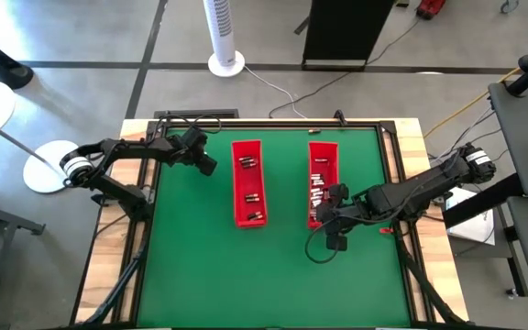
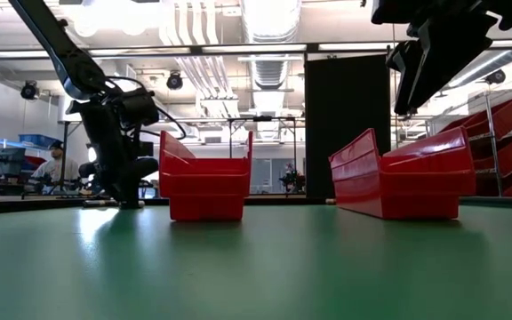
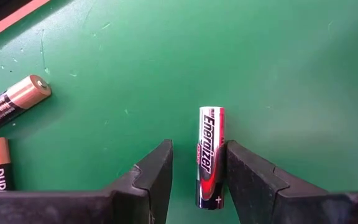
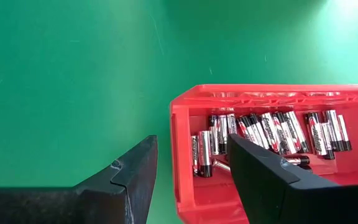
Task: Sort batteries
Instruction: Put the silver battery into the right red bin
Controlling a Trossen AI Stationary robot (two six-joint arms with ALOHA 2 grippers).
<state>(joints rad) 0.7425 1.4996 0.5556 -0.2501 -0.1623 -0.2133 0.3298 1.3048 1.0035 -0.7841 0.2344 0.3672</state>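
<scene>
Closest to my left wrist camera, a silver-and-red Energizer battery (image 3: pixel 211 157) lies on the green worktop (image 1: pixel 273 275) between the jaws of the left gripper (image 3: pixel 199 180). The jaws are spread around it, one finger at or very near its side and the other with a gap, so I judge it is not pinched yet. Two copper-topped batteries (image 3: pixel 11 102) lie loose just beside it on the worktop, still to be sorted. From above, the left gripper (image 1: pixel 200 158) sits low at the far left of the worktop, beside the left red tray (image 1: pixel 249 182), which holds only a few batteries. The right gripper (image 1: pixel 335 213) hovers over the near end of the right red tray (image 1: pixel 323 183), jaws spread and holding nothing. Below it, a good heap of silver batteries (image 4: pixel 272 134) is already in that tray. I reckon the sort is well along, with at least three cells left loose on my left. From above I can't count the batteries or read their brands, and the trays' walls hide their contents in the low view. One copper-topped cell is cut off at the picture's edge, so more may lie beyond.
</scene>
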